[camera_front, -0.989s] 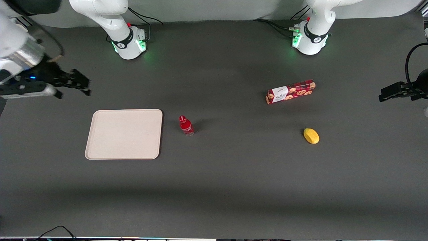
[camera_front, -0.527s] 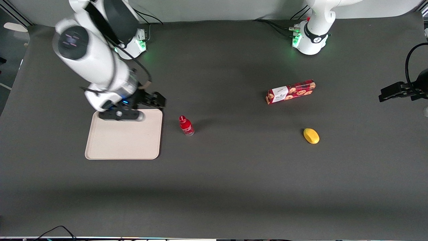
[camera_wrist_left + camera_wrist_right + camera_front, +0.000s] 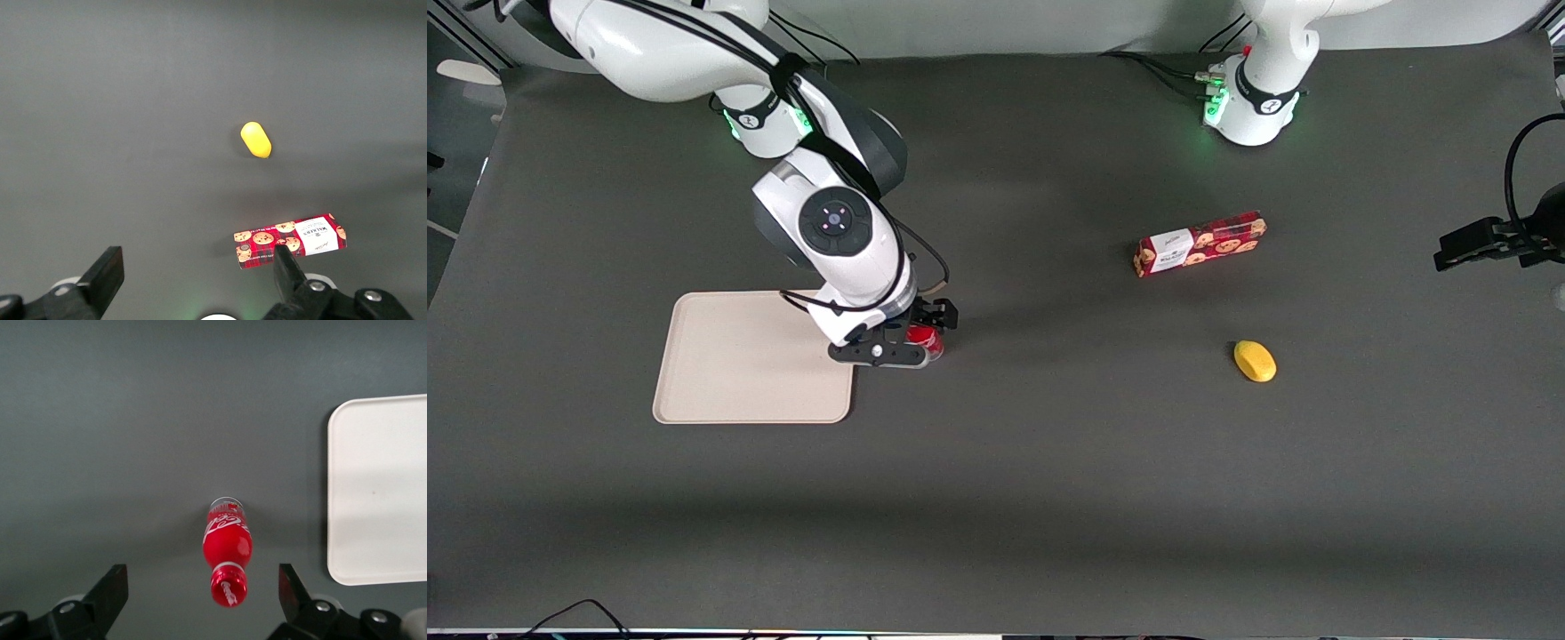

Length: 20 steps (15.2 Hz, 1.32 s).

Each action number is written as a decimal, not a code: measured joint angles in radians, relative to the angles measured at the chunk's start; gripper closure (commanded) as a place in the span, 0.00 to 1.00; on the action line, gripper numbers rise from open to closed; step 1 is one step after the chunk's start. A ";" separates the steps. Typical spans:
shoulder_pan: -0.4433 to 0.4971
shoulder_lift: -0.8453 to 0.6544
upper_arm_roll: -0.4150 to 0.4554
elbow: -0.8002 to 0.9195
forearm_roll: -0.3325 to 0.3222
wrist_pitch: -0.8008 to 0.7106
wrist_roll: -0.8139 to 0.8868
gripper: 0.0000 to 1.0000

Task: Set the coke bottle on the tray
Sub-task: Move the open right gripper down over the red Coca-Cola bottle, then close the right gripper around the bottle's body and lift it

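The gripper (image 3: pixel 200 600) hangs open directly above the upright coke bottle (image 3: pixel 225 550), cap well below its spread fingers; the tray (image 3: pixel 380 487) lies just beside.

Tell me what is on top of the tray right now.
Nothing lies on the tray; the arm hides one corner. The coke bottle stands beside it on the table, below the fingers of the open tool above it.

White glossy right arm (image 3: pixel 694 49), black joint caps, black cables; black hand (image 3: pixel 911 342); green base LEDs (image 3: pixel 809 120).
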 measured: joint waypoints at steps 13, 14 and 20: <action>-0.045 -0.069 0.001 -0.283 -0.042 0.223 0.017 0.32; -0.047 -0.069 0.000 -0.286 -0.042 0.234 0.018 0.39; -0.052 -0.069 -0.001 -0.289 -0.042 0.255 0.028 0.74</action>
